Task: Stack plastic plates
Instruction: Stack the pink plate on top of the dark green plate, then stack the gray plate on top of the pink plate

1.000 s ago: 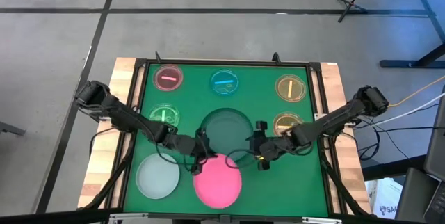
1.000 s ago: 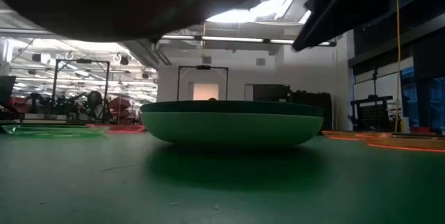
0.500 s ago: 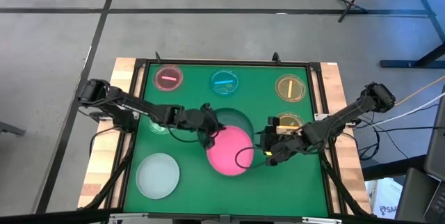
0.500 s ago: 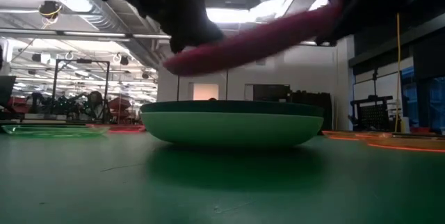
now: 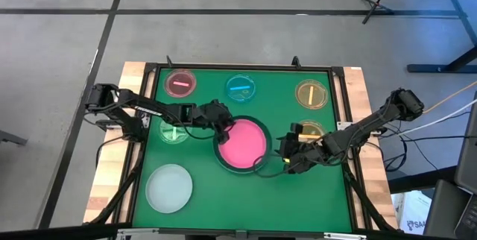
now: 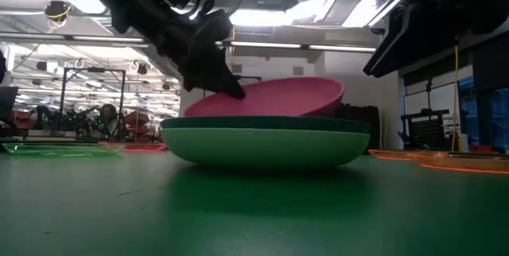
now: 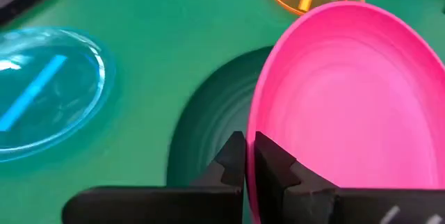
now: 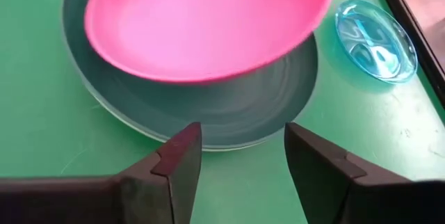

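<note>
Large round pink plastic plate [image 5: 242, 144] held tilted over dark green plate [image 8: 229, 116], itself stacked on light green plate [image 6: 262, 148]; rim pinched by left tool [image 7: 248, 156]. Right tool [image 8: 236, 156] just beside stack, spread wide, empty. Pale grey-white plate [image 5: 169, 187] and small translucent plates judged unstacked. Contact under pink plate hidden.

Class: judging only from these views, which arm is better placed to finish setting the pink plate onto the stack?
Left. Its claw grips the pink plate's rim, tilted over the dark green plate; the right claw waits open beside it.
</note>
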Controlling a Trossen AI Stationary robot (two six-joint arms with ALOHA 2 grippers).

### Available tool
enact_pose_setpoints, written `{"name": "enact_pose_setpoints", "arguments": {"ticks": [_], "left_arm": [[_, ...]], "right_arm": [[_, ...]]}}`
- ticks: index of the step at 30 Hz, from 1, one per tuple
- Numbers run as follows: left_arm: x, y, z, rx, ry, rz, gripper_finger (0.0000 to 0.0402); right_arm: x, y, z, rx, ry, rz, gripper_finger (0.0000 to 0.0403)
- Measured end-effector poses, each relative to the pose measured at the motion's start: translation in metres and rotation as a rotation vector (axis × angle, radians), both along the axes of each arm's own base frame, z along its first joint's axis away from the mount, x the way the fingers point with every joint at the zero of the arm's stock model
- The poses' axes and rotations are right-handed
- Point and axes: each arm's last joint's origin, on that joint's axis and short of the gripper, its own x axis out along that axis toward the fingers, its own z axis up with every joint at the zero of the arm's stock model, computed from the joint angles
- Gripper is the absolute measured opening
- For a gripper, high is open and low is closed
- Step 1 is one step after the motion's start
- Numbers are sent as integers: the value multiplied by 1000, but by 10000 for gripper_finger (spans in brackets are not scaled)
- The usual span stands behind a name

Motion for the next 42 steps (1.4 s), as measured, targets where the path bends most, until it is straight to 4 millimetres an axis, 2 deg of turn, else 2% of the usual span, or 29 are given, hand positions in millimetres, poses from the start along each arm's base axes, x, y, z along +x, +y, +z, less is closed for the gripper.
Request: {"name": "enact_pose_setpoints", "arguments": {"ticks": [8, 19, 26, 36, 42], "left_arm": [[-1, 2, -5, -19, 12, -13, 11], [-1, 1, -5, -31, 13, -24, 90], [-4, -1, 4, -64, -3, -80, 99], [-14, -20, 32, 38, -86, -165, 100], [-17, -46, 36, 37, -98, -249, 100]], "right_arm": [[0, -1, 0, -3, -12, -21, 193], [0, -1, 0, -6, -12, -22, 193], [0, -1, 0, -5, -12, -20, 193], [0, -1, 0, -34, -16, -18, 193], [1, -1, 1, -30, -22, -18, 193]]}}
